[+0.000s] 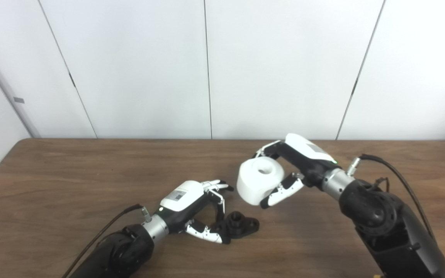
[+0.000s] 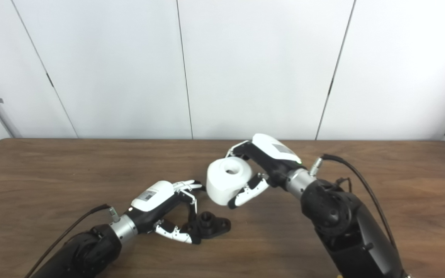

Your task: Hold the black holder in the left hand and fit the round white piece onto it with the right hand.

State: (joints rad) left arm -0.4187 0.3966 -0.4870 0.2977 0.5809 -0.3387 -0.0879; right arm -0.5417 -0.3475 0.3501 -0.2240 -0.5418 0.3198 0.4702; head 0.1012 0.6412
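white piece (image 1: 259,180) in raised right hand (image 1: 296,166)

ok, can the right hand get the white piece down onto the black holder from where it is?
Probably yes. The right hand holds the round white piece just above and beside the black holder; nothing lies between them, and the left hand grips only the holder's near side.

A: Bright, even light from above; the pale panelled wall (image 1: 276,65) looks almost washed out.

B: Shadows are soft and short on the dark brown wooden table (image 1: 72,181). Slight softness overall, and straight seams lean outward toward the edges.
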